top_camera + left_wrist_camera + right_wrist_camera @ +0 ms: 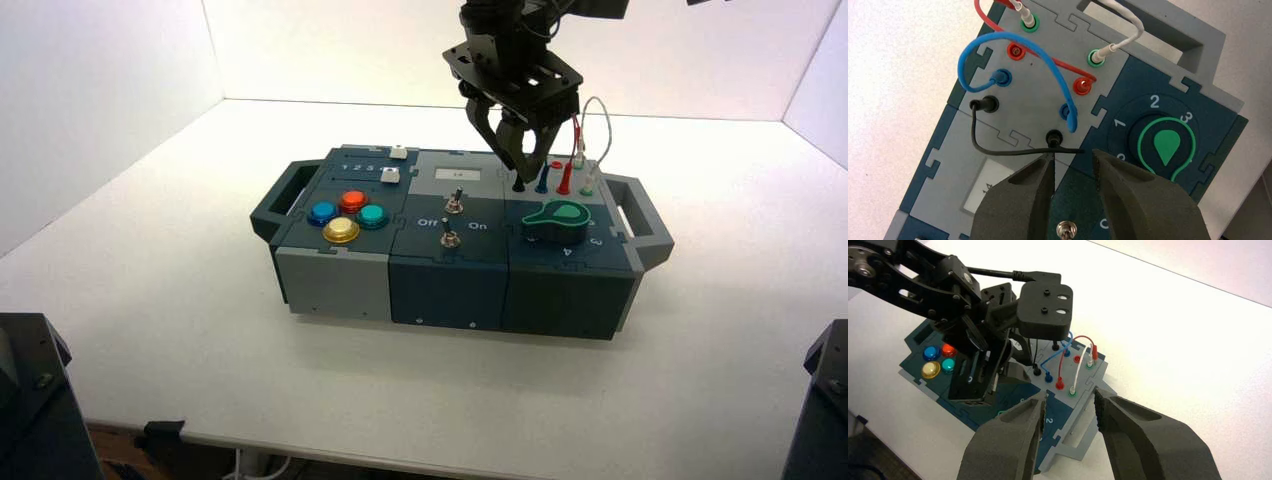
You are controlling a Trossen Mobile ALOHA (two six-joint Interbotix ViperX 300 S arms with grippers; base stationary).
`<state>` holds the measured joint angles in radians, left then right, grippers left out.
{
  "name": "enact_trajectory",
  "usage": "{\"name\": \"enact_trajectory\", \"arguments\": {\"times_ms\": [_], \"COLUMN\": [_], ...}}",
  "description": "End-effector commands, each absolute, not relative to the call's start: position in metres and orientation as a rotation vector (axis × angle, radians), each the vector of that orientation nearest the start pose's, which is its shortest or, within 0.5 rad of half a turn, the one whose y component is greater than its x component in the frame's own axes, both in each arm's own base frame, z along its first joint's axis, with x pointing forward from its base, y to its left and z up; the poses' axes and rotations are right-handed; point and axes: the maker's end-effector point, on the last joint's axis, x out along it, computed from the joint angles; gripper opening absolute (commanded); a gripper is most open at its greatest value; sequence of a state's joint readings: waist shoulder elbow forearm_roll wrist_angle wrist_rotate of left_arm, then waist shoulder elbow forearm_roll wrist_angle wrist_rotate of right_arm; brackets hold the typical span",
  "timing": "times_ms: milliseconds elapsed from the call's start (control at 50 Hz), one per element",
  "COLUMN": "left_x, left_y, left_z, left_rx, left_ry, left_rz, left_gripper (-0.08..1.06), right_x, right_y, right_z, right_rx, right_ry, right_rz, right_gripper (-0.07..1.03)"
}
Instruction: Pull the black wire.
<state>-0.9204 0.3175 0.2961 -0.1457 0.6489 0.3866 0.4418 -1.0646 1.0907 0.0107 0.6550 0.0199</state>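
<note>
Probably light, limp: thin black wire (1015, 152), plugged into grey panel (1035, 87). Grip stiff black plug (1054, 142), not lead. With left gripper (1074, 155) open just above, beside plug; with right gripper (1072, 396) idle, off box's right.

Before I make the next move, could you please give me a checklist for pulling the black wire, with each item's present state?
1. Black wire in view of the left wrist camera: ok.
2. Both black plugs seated in their black sockets, front and rear: ok.
3. Left gripper near the front plug, at the box's right section: ok.
4. Left gripper open, ready to take the plug: ok.
5. Black plug between the left gripper's fingers: not ok; nothing is gripped.
6. Right gripper out of the left arm's way, off the box's right side: ok.
</note>
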Motion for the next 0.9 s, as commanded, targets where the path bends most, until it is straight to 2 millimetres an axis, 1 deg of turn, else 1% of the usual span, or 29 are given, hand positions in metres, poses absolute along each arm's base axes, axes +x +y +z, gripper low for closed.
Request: {"name": "enact_trajectory", "arguments": {"times_ms": [20,140,360,520,620,760,900], "left_x": [0.267,0.268,0.271,0.272,0.274,0.281,0.287], "left_y": [-0.378,-0.38,-0.384,-0.384,-0.384,-0.381,-0.378], "left_z": [0.069,0.066,0.063,0.06,0.062,0.066,0.063], "left_rx": [0.736,0.738,0.741,0.748,0.756,0.743,0.739], "left_ry": [1.03,1.031,1.031,1.034,1.027,1.032,1.046], "left_rz": [-1.048,-1.047,-1.047,-1.046,-1.044,-1.029,-1.016], "left_gripper": [0.4,0.38,0.29,0.28,0.28,0.33,0.33], "right_x": [0.187,0.187,0.187,0.187,0.187,0.187,0.187], "right_y": [0.089,0.089,0.089,0.089,0.089,0.089,0.089], "right_z": [0.216,0.215,0.215,0.216,0.216,0.216,0.216], "right_rx": [-0.11,-0.11,-0.11,-0.11,-0.109,-0.109,-0.109], "right_ry": [0.65,0.652,0.652,0.65,0.649,0.649,0.649], "right_rz": [0.419,0.419,0.419,0.419,0.419,0.419,0.419], "right_gripper": [0.52,0.52,0.52,0.52,0.52,0.52,0.52]}}
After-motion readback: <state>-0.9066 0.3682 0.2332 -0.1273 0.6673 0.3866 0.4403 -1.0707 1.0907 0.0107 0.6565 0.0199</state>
